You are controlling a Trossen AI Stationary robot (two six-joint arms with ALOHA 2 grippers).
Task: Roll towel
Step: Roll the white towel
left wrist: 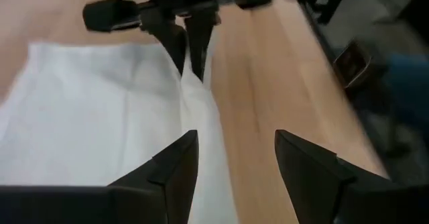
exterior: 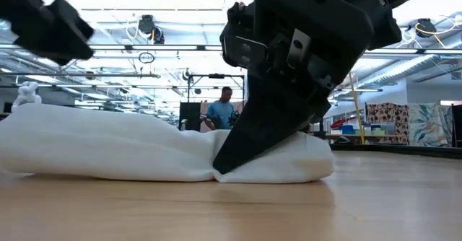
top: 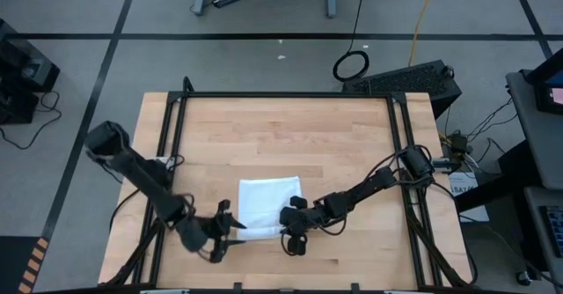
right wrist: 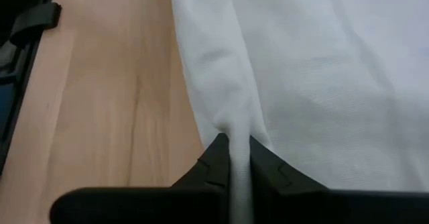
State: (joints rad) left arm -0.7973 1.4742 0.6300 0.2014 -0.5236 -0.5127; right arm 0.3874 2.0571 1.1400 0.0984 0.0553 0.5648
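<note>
The white towel point(top: 268, 204) lies flat on the wooden table, and its near edge point(exterior: 108, 151) is bunched into a low ridge. My right gripper point(top: 295, 234) is at the ridge's right end and is shut on it. In the left wrist view it point(left wrist: 191, 63) shows beyond the cloth point(left wrist: 87, 117). My left gripper point(top: 230, 228) is open at the towel's near left corner. It hovers above the cloth, and its fingers point(left wrist: 234, 163) stand over the near edge with nothing between them. In the low view it point(exterior: 43, 24) hangs clear above the towel. My right gripper pinches a raised fold point(right wrist: 234, 127) of the towel's near edge between its two fingers, at the edge's right end. The fingers come slanting down from the table's right side. The fold stands up between them point(exterior: 220, 170) while the rest of the towel lies slack on the table.
Black frame rails point(top: 174, 153) point(top: 400, 153) run along the table's left and right sides. Bare wood point(top: 281, 135) lies beyond the towel's far edge. A person point(exterior: 225, 111) stands in the room behind the table.
</note>
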